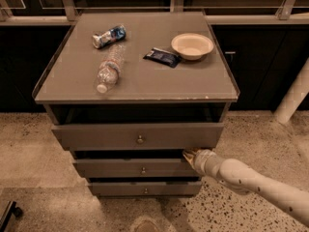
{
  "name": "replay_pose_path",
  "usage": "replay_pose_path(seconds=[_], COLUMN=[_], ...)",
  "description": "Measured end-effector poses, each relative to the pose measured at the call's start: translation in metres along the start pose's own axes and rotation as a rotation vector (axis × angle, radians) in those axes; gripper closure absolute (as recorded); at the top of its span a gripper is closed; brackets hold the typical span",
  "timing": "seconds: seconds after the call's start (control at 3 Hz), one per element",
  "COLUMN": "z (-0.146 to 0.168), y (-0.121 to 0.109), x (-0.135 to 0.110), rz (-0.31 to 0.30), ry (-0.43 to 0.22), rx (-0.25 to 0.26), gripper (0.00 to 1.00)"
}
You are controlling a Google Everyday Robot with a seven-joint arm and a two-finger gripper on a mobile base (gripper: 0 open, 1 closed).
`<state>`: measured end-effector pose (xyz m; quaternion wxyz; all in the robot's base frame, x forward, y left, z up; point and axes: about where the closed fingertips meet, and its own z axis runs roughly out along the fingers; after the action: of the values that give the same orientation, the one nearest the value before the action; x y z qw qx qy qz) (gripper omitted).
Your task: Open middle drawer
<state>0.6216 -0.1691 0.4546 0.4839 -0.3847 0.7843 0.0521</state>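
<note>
– Where's your gripper?
– My gripper (189,154) is at the right end of the middle drawer's (135,168) top edge, just under the top drawer (137,135). My arm (260,182) comes in from the lower right.
– And below?
– The bottom drawer (145,189).
– On the cabinet top (145,83)?
– A bottle (108,69) lies front left with a can (109,36) behind it. A bowl (192,45) sits back right, with a packet (162,57) just left of it.
</note>
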Motion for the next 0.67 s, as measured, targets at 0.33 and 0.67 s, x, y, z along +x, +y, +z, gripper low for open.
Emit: replay_pose_path(seconds=[0.33,0.67], z=[-0.0138,-0.0155], y=[0.0034,0.0032], x=[0.0045,0.0058], rz=[0.081,0.092], ry=[0.055,0.060], rx=[-0.059,-0.063], gripper=[1.00,1.00])
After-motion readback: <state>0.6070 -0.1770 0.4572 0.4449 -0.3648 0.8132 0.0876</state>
